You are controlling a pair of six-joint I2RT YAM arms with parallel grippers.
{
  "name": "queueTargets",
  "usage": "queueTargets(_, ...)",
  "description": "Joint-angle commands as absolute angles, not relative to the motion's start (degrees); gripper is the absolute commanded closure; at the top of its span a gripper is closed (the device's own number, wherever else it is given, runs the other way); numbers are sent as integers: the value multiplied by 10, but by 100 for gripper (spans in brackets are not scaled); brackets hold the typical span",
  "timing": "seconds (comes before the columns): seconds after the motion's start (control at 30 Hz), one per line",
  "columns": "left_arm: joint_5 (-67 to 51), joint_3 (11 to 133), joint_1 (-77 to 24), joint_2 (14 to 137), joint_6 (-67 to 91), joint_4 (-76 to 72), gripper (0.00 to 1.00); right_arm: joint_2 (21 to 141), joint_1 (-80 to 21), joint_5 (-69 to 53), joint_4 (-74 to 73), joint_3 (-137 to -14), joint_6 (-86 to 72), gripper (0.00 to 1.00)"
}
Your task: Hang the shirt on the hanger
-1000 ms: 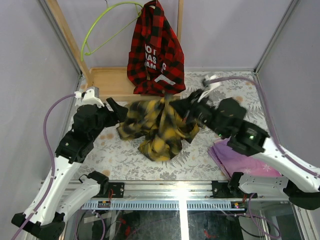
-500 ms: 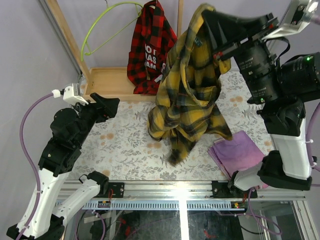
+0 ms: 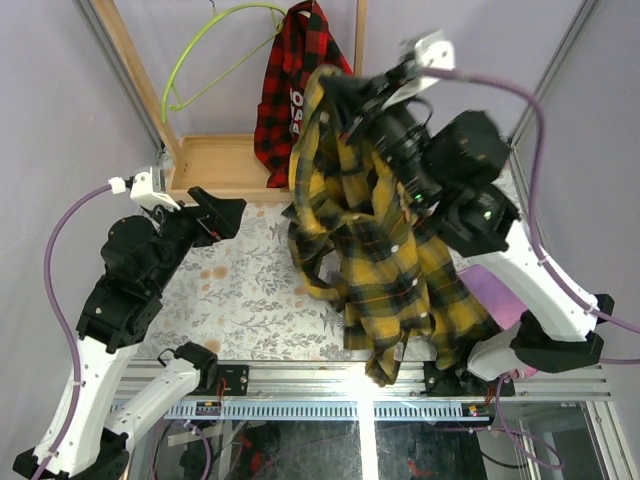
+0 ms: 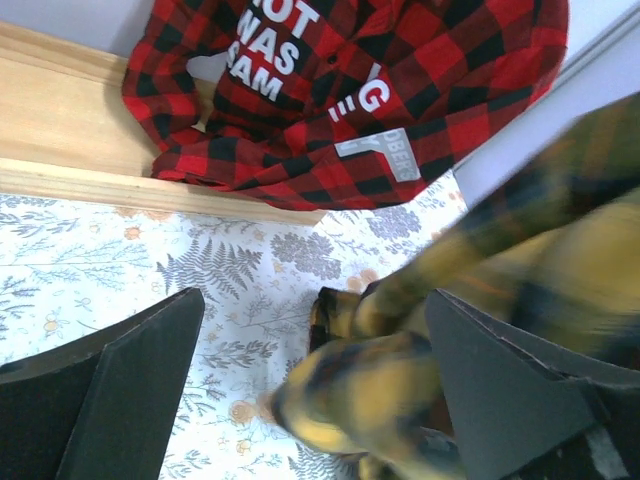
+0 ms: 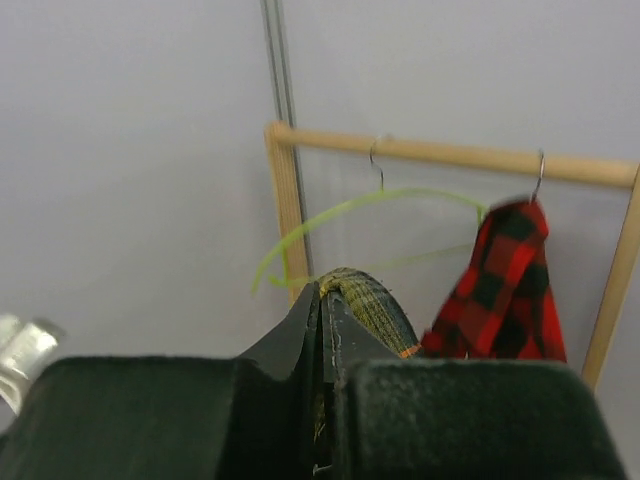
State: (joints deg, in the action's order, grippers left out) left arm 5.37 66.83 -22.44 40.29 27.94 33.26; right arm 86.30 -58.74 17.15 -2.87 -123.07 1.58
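Observation:
The yellow and dark plaid shirt (image 3: 385,250) hangs in the air from my right gripper (image 3: 335,85), which is shut on a fold of it (image 5: 365,300) high near the rack. Its lower part dangles to the table's near edge. The lime-green hanger (image 3: 205,45) hangs by its hook from the wooden rail at the back left; it also shows in the right wrist view (image 5: 390,200). My left gripper (image 3: 215,212) is open and empty, low over the table, left of the shirt; a blurred part of the shirt (image 4: 430,350) swings between its fingers.
A red-and-black plaid shirt (image 3: 290,90) with white lettering hangs on the rack right of the hanger. The wooden rack base (image 3: 215,165) lies at the back left. A purple cloth (image 3: 490,290) is mostly hidden behind the shirt at right.
My right gripper lifted the shirt off the table, then swung it left and back toward the rack; the shirt now hangs longer. My left gripper let go and drew back left.

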Motion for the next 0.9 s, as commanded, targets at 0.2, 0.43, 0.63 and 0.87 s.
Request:
queueTargets(0.2, 5, 592, -221, 408, 284, 236, 0, 675, -589, 355, 139, -734, -106, 100)
queueTargets(0.43, -26, 508, -221, 447, 325, 202, 0, 589, -589, 430, 100, -510, -246, 68)
queueTargets(0.63, -31, 495, -267, 497, 323, 210, 0, 562, -589, 394, -74, -545, -263, 31)
queueTargets(0.87, 271, 553, -557, 538, 332, 275, 3, 531, -575, 439, -286, -571, -353, 24)
